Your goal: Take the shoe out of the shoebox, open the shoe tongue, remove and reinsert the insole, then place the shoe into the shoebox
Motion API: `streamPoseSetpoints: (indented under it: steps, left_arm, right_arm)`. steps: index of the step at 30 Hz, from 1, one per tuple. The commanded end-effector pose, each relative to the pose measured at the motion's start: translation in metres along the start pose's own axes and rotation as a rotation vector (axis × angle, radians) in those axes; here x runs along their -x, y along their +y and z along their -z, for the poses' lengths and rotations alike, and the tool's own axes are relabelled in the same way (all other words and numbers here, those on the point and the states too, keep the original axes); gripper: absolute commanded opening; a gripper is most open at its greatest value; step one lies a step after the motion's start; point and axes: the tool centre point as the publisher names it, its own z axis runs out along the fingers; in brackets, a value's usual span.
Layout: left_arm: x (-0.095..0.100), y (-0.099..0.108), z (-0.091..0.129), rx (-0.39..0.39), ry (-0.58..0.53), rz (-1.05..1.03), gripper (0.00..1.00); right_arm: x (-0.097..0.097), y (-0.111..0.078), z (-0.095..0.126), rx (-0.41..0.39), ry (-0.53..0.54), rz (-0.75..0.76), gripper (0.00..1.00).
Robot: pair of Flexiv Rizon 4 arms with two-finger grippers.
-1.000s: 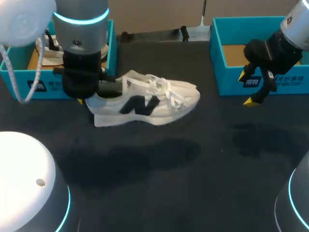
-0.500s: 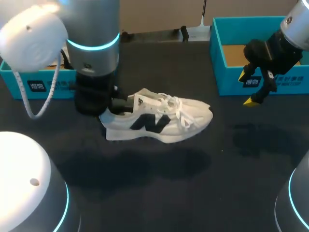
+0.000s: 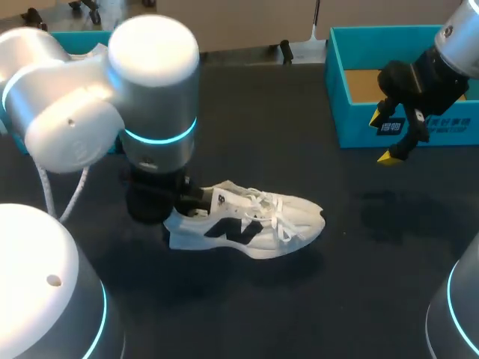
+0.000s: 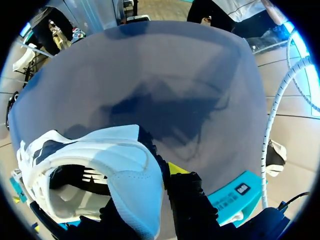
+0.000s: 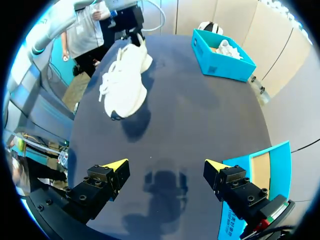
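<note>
Shoe (image 3: 247, 228) is over the middle of the desk (image 3: 299, 314), toe pointing toward the right side. The left end effector (image 4: 152, 200) is clamped on the heel collar, with a finger on each side of it. Honestly can't tell if the sole touches the desk or hangs just above it. The right end effector (image 5: 167, 172) is spread wide with nothing in it, just in front of the right shoebox (image 3: 404, 82) and well apart from the shoe.
</note>
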Motion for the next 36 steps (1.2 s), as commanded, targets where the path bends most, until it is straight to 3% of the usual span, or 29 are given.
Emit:
streamPoseSetpoints:
  steps: [1,5,6,13,28,31,34,36]
  left_arm:
    - [0.01,0.011,-0.033,-0.024,0.006,0.015,0.0]
    - [0.014,0.016,-0.046,-0.018,0.014,0.016,0.0]
    - [0.016,0.016,-0.051,0.041,0.038,0.032,0.0]
    - [0.023,0.025,-0.078,0.011,0.057,0.037,0.0]
    - [0.022,0.019,-0.091,-0.013,0.079,0.035,0.0]
    - [0.02,0.016,-0.09,-0.012,0.085,0.036,0.38]
    - [0.018,0.011,-0.085,-0.004,0.083,0.034,0.53]
    - [0.016,0.009,-0.082,-0.004,0.079,0.035,0.82]
  right_arm:
    - [0.0,0.0,-0.001,-0.002,0.0,0.0,1.0]
    - [0.0,0.0,-0.001,-0.002,0.0,0.0,1.0]
    - [0.0,0.0,-0.001,-0.002,0.0,0.0,1.0]
    - [0.0,0.0,-0.001,-0.002,0.0,0.0,1.0]
    - [0.0,0.0,-0.001,-0.002,0.0,0.0,1.0]
    - [0.0,0.0,-0.001,-0.002,0.0,0.0,1.0]
    - [0.0,0.0,-0.001,-0.002,0.0,0.0,1.0]
    - [0.0,0.0,-0.001,-0.002,0.0,0.0,1.0]
